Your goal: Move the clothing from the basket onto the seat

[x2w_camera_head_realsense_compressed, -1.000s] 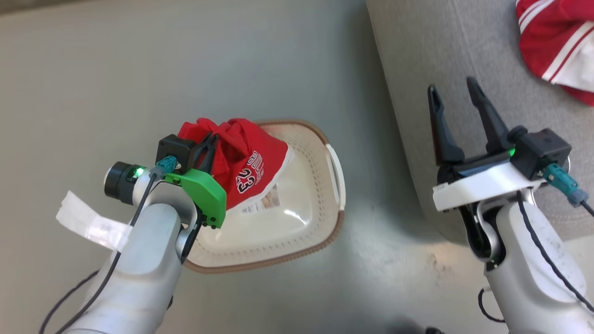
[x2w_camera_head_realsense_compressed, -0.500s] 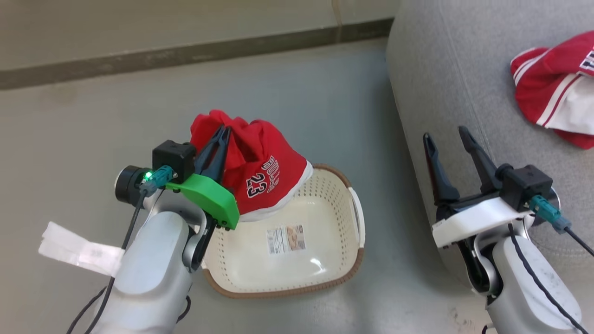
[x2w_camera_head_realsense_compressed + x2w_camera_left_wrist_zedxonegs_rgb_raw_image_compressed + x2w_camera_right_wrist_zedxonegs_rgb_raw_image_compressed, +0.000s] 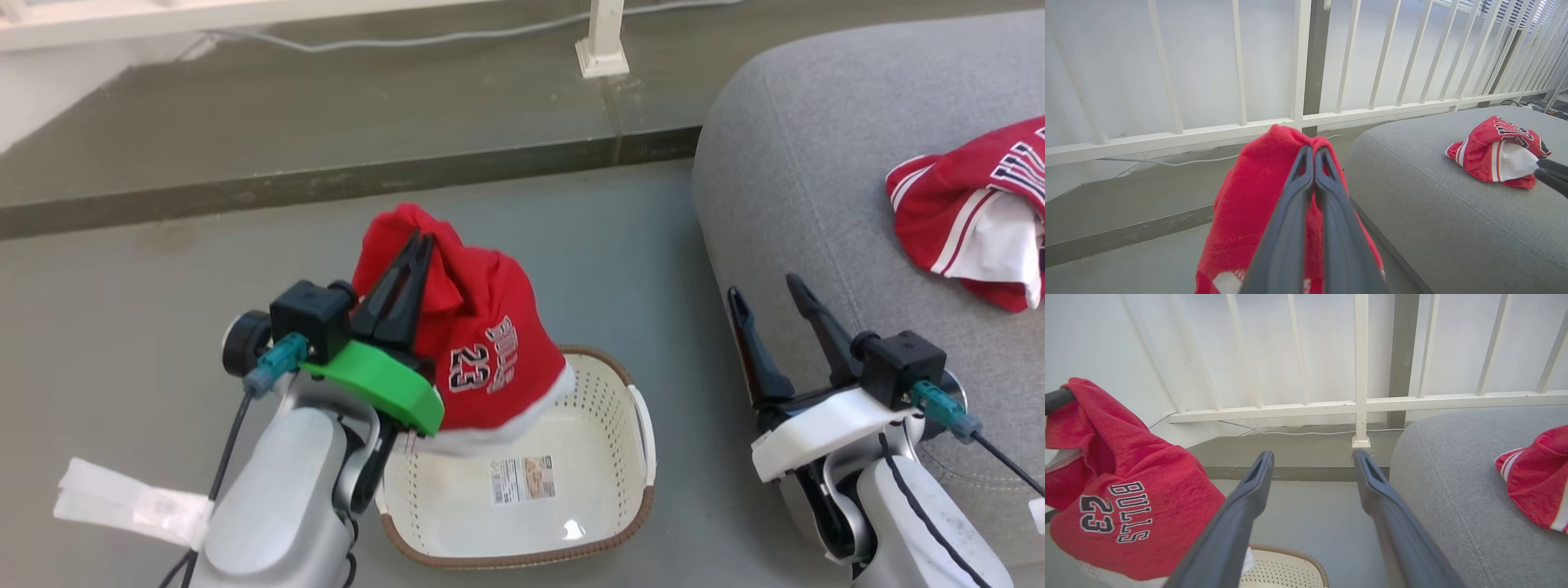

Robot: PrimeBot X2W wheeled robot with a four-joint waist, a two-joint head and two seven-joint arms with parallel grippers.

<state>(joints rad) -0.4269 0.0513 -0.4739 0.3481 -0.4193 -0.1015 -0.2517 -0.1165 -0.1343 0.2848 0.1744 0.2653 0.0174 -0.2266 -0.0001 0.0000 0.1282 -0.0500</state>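
You have a smooth grey-green floor (image 3: 204,286) in front of you, matt with a faint sheen. Beyond it a darker raised ledge (image 3: 367,98) runs across, and its front edge shows as a dark band. On the ledge stands a white railing (image 3: 1237,61) of slim upright bars on a low rail, and one post's square foot (image 3: 602,59) rests there. A thin grey cable (image 3: 424,37) lies along the ledge beneath the rail. Behind the bars you see a plain white wall (image 3: 1106,53) and a dark grey upright (image 3: 1316,49). What look like slatted blinds (image 3: 1506,10) sit at the far right of the left wrist view. The light is pale and even.
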